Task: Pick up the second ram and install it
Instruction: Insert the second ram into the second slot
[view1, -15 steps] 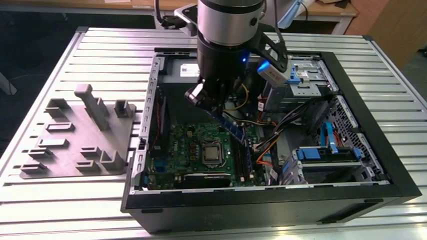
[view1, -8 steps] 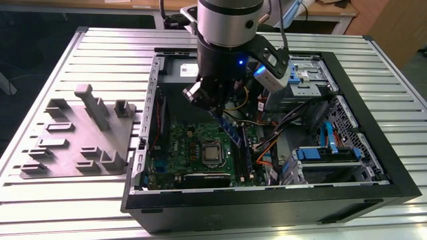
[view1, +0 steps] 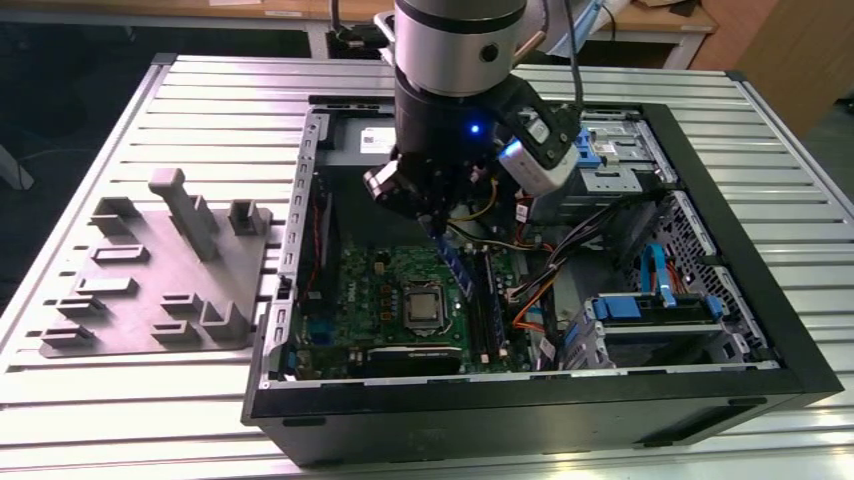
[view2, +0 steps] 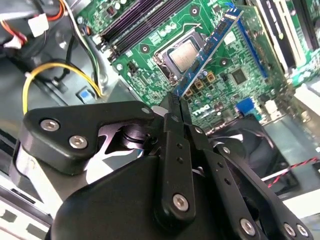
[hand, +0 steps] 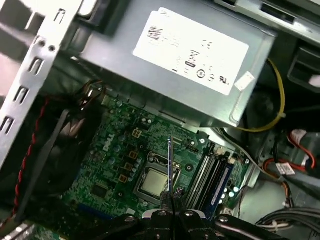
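"Transfer step: the gripper (view1: 435, 212) has its fingers pinched on the second ram (view1: 458, 266) above the motherboard (view1: 358, 290)!"

"It hangs at the gripper's six o'clock. Slots (view1: 497, 300) lie three o'clock of the processor (view1: 424, 308). Seating likely demands squaring its edge."

one robot arm (view1: 454, 50) with one gripper (view1: 438, 222), one memory stick (view1: 458, 268) pinched in it. one open computer case (view1: 534, 400), one green motherboard (view1: 360, 290), one processor (view1: 424, 308), one power supply (hand: 175, 75) and one yellow cable (view2: 50, 67). one grey moulded tray (view1: 134, 290) at the exterior view's left, on one slatted metal table (view1: 134, 420).
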